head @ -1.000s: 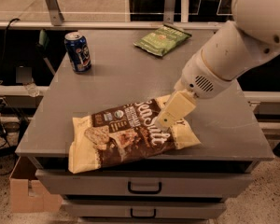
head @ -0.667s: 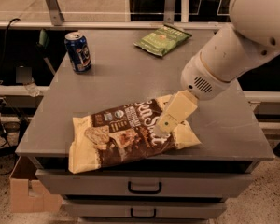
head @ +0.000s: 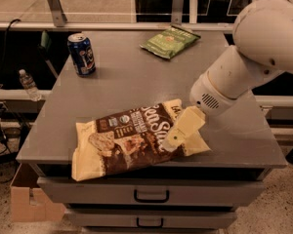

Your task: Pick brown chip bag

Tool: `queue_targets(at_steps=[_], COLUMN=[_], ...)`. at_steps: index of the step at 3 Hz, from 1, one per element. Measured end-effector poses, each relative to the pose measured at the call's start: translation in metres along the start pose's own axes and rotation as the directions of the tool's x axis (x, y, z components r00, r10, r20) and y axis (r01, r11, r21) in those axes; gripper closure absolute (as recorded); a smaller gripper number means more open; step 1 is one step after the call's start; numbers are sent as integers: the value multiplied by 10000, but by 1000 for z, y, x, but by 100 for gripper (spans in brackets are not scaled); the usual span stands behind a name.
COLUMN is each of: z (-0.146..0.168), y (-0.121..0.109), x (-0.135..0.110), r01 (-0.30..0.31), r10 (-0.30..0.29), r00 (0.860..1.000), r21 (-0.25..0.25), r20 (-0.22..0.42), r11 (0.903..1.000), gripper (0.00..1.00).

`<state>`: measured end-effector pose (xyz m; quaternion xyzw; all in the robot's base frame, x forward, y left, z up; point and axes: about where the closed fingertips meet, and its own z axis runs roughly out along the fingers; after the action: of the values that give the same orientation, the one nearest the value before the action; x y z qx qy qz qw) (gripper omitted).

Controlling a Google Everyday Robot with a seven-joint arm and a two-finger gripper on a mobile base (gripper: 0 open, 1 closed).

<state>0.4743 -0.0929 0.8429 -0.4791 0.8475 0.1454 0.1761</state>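
The brown chip bag (head: pixel 129 140) lies flat near the front edge of the grey table (head: pixel 122 82), dark brown with cream-yellow ends and white "Sea Salt" lettering. My gripper (head: pixel 172 141) hangs from the white arm (head: pixel 239 72) and rests on the bag's right part, its cream finger (head: pixel 183 127) lying over the bag. The bag's right end is partly hidden behind it.
A blue soda can (head: pixel 81 54) stands at the table's back left. A small green chip bag (head: pixel 170 41) lies at the back middle. Drawers (head: pixel 151 195) sit under the tabletop. A cardboard box (head: pixel 29 199) and a water bottle (head: pixel 27 84) are at the left.
The gripper has moved down and slightly left onto the right part of the brown bag. The bag, can and green bag have not moved.
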Motion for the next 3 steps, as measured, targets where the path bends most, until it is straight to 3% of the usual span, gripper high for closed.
queue_targets(at_steps=[1,3], z=[8,4], y=[-3,0], x=[8,-5], r01=[-183,25], r10=[183,-21], r00=[9998,9997], r21=[-90,-156], r20=[-51,229], r11=[9998,9999], gripper=[18,64])
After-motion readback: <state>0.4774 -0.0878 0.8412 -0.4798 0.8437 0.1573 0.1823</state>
